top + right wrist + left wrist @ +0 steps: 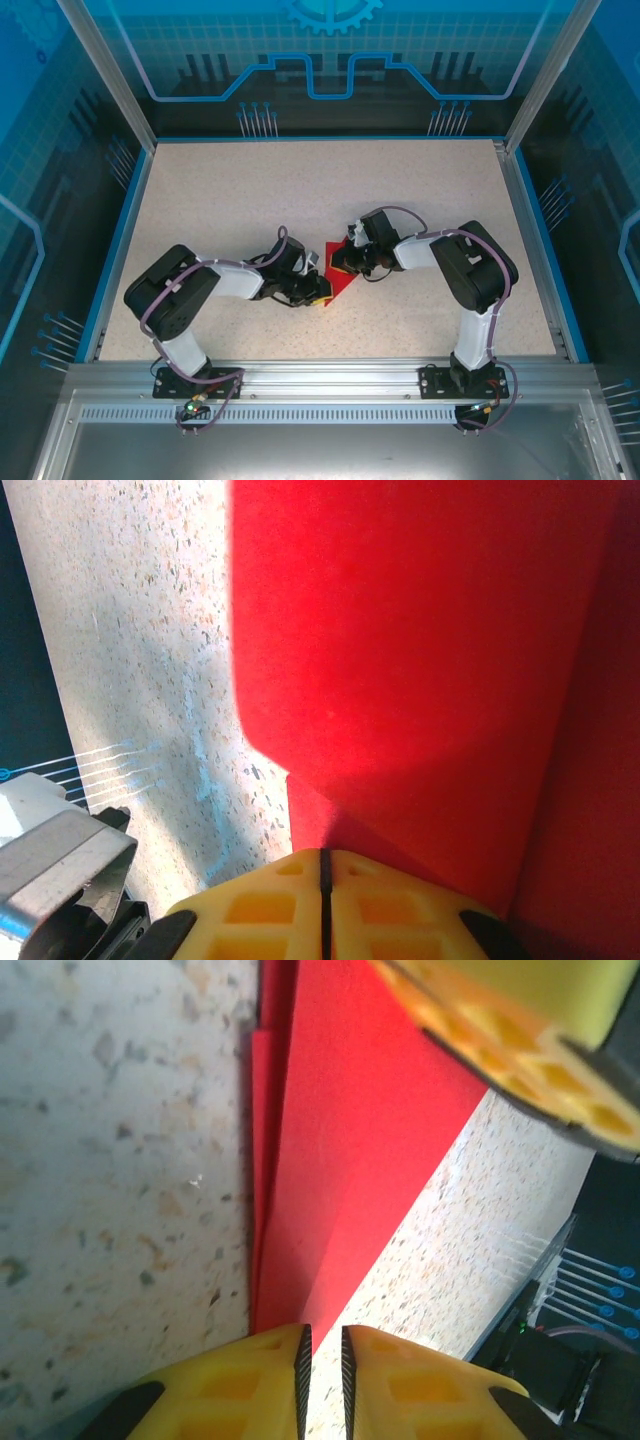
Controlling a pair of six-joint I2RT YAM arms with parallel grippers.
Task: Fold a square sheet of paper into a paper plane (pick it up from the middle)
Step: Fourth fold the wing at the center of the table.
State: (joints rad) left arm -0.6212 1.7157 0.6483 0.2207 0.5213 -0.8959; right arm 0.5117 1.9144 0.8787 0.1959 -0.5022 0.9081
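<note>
The square sheet of paper (343, 281) is bright red and folded into a pointed wedge, lying on the speckled table between both grippers. In the left wrist view the paper (350, 1140) narrows toward my left gripper (322, 1345). Its jaws stand a narrow gap apart, the wedge's tip runs under the left finger, and bare table shows through the gap. My right gripper (322, 858) is shut, its tips at the edge of the paper (420, 630), where one layer lifts off the table. Whether any paper is pinched I cannot tell. From above, the left gripper (318, 293) and right gripper (344, 264) face each other.
The table (300, 190) has a blue raised border (120, 230) and glass walls around it. An aluminium rail (320, 380) carrying both arm bases runs along the near edge. A finger of the right gripper (520, 1040) hangs over the paper's far corner in the left wrist view.
</note>
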